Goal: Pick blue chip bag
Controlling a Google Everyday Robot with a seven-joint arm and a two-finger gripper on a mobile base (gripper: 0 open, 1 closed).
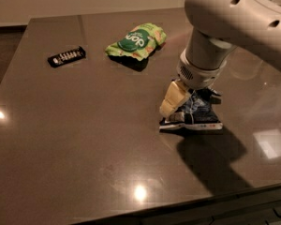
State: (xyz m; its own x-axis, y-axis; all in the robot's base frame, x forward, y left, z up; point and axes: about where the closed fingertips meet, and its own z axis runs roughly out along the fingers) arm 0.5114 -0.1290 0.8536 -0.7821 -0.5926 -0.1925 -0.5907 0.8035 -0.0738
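Observation:
The blue chip bag [201, 117] lies crumpled on the dark table [84, 125], right of the middle; it is navy with white panels and a light strip along its bottom edge. My gripper [179, 106] is down at the bag's left end, touching it, under the large white arm [225, 18]. The arm hides the bag's upper part and the far side of the gripper. The bag rests on the table.
A light green bag with a dark green round logo [136, 41] lies at the back middle. A small black bar-shaped wrapper [66, 56] lies at the back left. The table's front edge [178, 205] runs well below the blue bag.

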